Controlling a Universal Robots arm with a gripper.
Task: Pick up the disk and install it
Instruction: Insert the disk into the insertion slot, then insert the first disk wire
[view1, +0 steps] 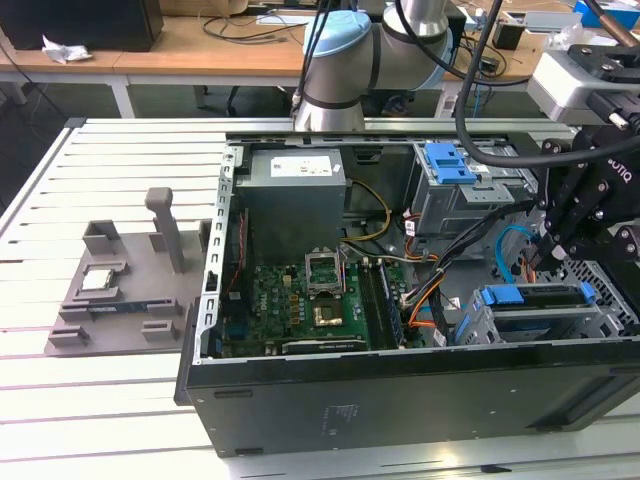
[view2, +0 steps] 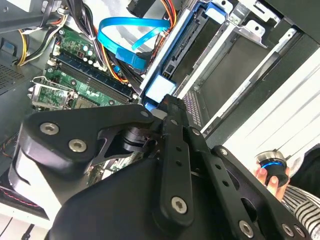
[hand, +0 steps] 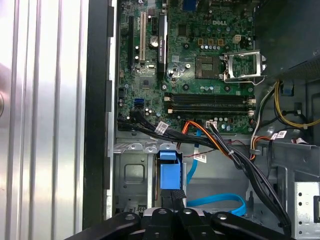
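Right, my claw (hand: 174, 193) is at the drive cage (hand: 132, 172), closed, both fingers (hand: 170, 201) drawn tight together. Their tips are by the blue end of the disk (hand: 169, 172), the carrier bracket poking out of the cage mouth. No blue plastic is pinched between them, but I can't tell whether they butt against it. In the exterior view the disk (view1: 500, 296) lies flat inside the cage (view1: 480, 328), with blue showing at both ends of the slot. A looped blue cable (hand: 220, 201) lies just beside the cage. The green motherboard (hand: 200, 65) lies beyond the cage, deeper in the open case, with orange and black wires running between them.
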